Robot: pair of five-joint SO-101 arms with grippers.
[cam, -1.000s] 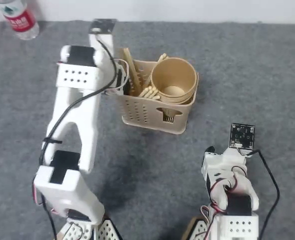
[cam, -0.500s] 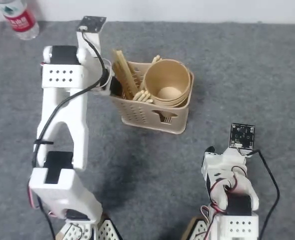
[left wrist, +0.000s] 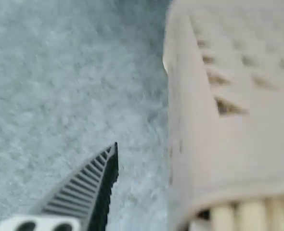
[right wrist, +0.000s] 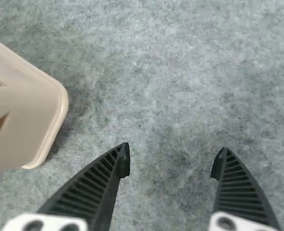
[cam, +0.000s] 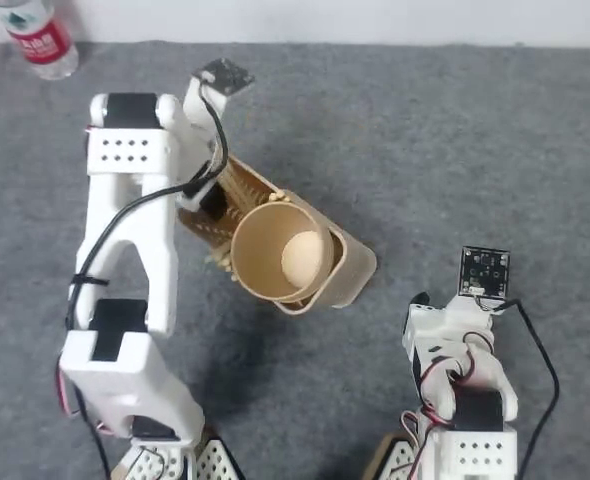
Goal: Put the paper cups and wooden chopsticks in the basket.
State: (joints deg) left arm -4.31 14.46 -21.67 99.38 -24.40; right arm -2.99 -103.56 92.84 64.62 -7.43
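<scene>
Basket: I see the beige slotted basket (cam: 353, 268) tipped well off upright near the middle of the grey worktop (cam: 475, 150), its mouth turned up toward the high camera. I cannot tell whether any edge is lifted off the surface.
Paper cups: the nested paper cups (cam: 265, 250) sit inside the basket and fill the wider part of its mouth.
Chopsticks: the wooden chopsticks (cam: 233, 188) are packed in the basket beside the cups, on the side nearest the left arm.
Left gripper: my left gripper (cam: 212, 200) is at the basket's rim by the chopsticks. I cannot tell whether it is clenched or released.
Right gripper: my right gripper (right wrist: 173, 156) is released, spread wide over bare worktop, with a basket corner just beside it.
Bottle: a plastic bottle (cam: 37, 35) lies at the far corner, well apart.
</scene>
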